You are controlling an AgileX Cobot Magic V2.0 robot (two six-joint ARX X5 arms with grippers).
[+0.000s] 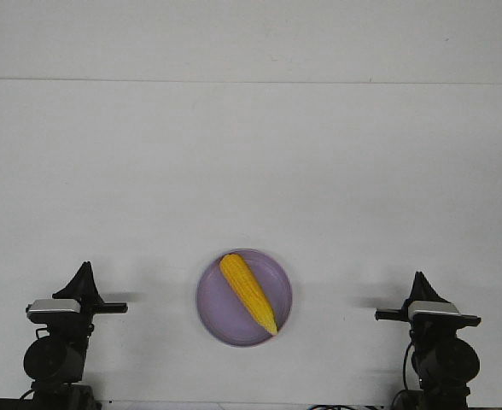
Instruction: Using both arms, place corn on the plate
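Corn [248,292] is lying on the plate [243,297], slanted across it, blunt end toward the far left of the dish and pointed tip reaching the near right rim (possibly just over the lip, hard to say from this view). So the placing step looks finished, and what's in hand now reads as the rest position at the end of the job.

Left gripper [114,307] sits well off to the plate's left, its tip pointing straight ahead, touching nothing. Right gripper [386,314] mirrors it, well apart on the other side, also holding nothing. Both pairs of fingers are closed; they show only as dark stubs.

Next move, if any, calls for little: keep both arms parked, or nudge the tip inward should it overhang.
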